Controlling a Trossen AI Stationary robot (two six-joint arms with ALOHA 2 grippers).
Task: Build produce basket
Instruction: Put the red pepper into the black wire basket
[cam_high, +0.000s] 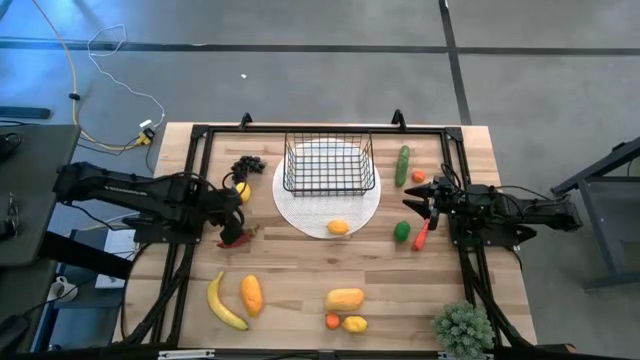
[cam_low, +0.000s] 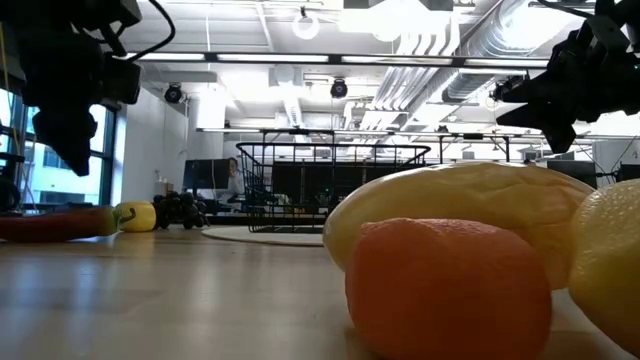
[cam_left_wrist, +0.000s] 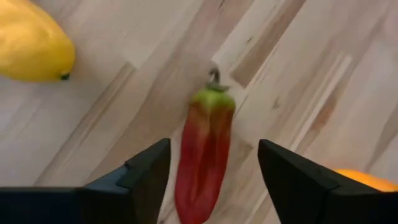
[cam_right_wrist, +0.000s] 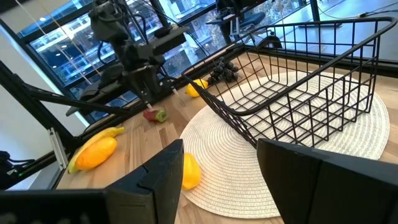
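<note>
Above the worktop (cam_high: 300, 270), left of the empty basket (cam_high: 329, 166), the left gripper (cam_left_wrist: 211, 171) straddles a red pepper (cam_left_wrist: 204, 158) with jaws apart — closing off-centre could squirt it sideways.

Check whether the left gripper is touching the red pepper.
Apart. The left wrist view shows the left gripper open, with bare table showing between each of the jaws and the red pepper lying between them.
</note>
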